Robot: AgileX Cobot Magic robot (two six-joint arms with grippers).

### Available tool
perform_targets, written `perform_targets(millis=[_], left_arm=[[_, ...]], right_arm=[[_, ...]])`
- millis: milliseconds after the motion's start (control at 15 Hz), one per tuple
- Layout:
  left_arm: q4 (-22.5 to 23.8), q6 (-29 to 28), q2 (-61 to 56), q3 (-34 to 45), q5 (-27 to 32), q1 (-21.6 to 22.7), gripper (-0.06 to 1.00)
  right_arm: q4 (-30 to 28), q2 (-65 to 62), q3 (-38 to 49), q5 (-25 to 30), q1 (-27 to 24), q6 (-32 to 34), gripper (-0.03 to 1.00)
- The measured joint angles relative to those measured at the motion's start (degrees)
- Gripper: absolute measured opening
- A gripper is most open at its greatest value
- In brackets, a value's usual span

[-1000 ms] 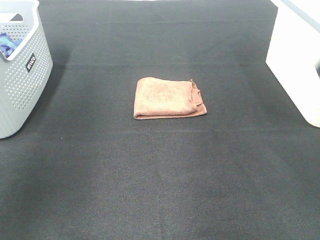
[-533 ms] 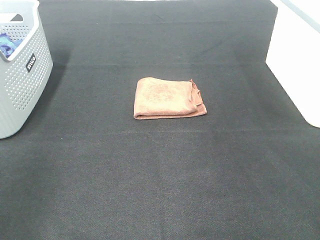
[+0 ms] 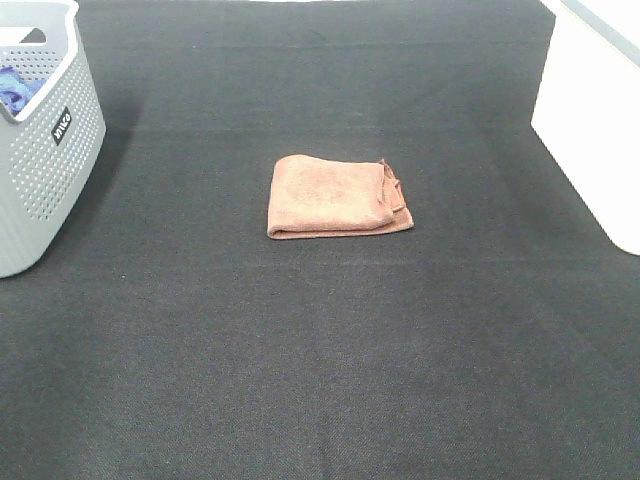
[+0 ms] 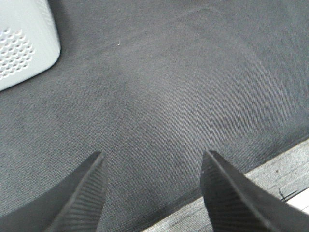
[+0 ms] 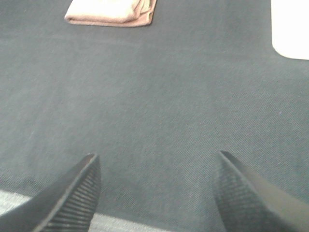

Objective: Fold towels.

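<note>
The reddish-brown towel (image 3: 335, 196) lies folded into a compact rectangle in the middle of the dark mat, its loose edges toward the right side. A strip of the towel (image 5: 112, 12) also shows in the right wrist view, far from the fingers. My right gripper (image 5: 157, 159) is open over bare mat with nothing between its fingers. My left gripper (image 4: 153, 157) is open too, over bare mat close to the mat's edge. Neither arm appears in the exterior high view.
A grey perforated basket (image 3: 40, 150) stands at the far left with a blue cloth (image 3: 14, 88) inside; its corner (image 4: 21, 46) shows in the left wrist view. A white box (image 3: 590, 120) stands at the right edge, seen also as the white box (image 5: 289, 29) from the right wrist.
</note>
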Motion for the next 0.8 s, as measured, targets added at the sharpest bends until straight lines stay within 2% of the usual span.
perform_targets(millis=[200, 800], left_arm=[[-1.6, 1.9, -0.2, 0.2, -0.3, 0.0, 0.56], [-3.2, 4.7, -0.3, 0.3, -0.3, -0.2, 0.56]], right_arm=[[-2.2, 0.0, 0.1, -0.2, 0.0, 2.5, 0.63], [-2.2, 0.0, 0.2, -0.3, 0.0, 2.8, 0.63]])
